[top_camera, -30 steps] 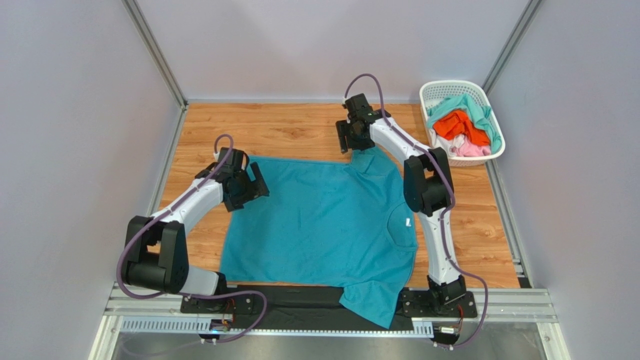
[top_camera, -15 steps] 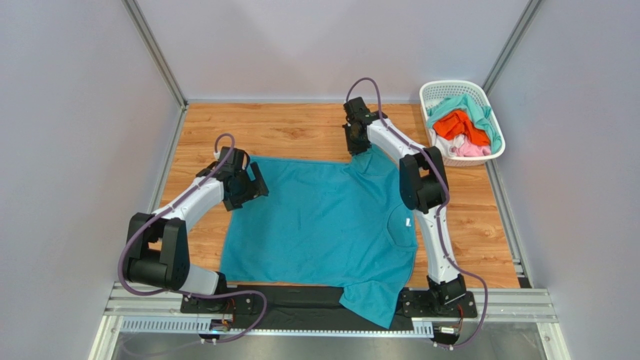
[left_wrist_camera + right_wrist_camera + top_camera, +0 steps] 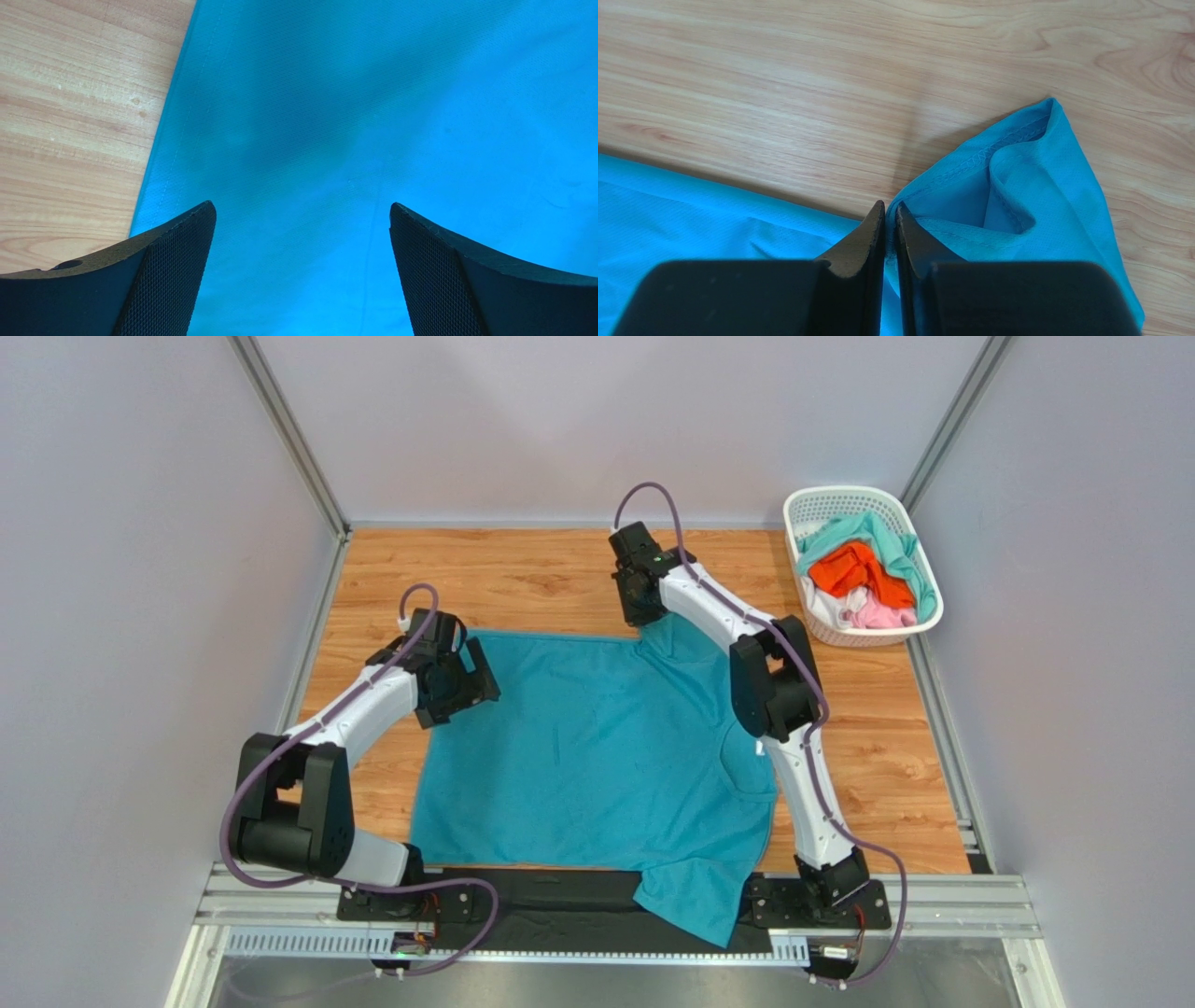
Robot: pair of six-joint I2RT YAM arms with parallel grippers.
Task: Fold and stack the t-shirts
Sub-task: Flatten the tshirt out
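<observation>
A teal-blue t-shirt (image 3: 603, 756) lies spread flat on the wooden table, its collar toward the right arm. My left gripper (image 3: 470, 679) hovers open over the shirt's far-left corner, and the left wrist view shows only teal cloth (image 3: 393, 105) between the wide-apart fingertips of that gripper (image 3: 302, 210). My right gripper (image 3: 640, 602) is at the shirt's far edge. In the right wrist view this gripper (image 3: 890, 206) is shut on the hem of the far sleeve (image 3: 1032, 189), which bunches up beside it. More t-shirts, orange (image 3: 849, 567), mint-green (image 3: 898, 539) and pink (image 3: 877, 616), sit in the basket.
The white lattice basket (image 3: 814, 511) stands at the far right corner of the table. The shirt's near sleeve (image 3: 694, 896) hangs over the front rail between the arm bases. Grey walls enclose the table (image 3: 533, 574) on three sides.
My right gripper has shut on the far sleeve hem and moved left, pulling the sleeve with it. The left arm has stayed put, open.
</observation>
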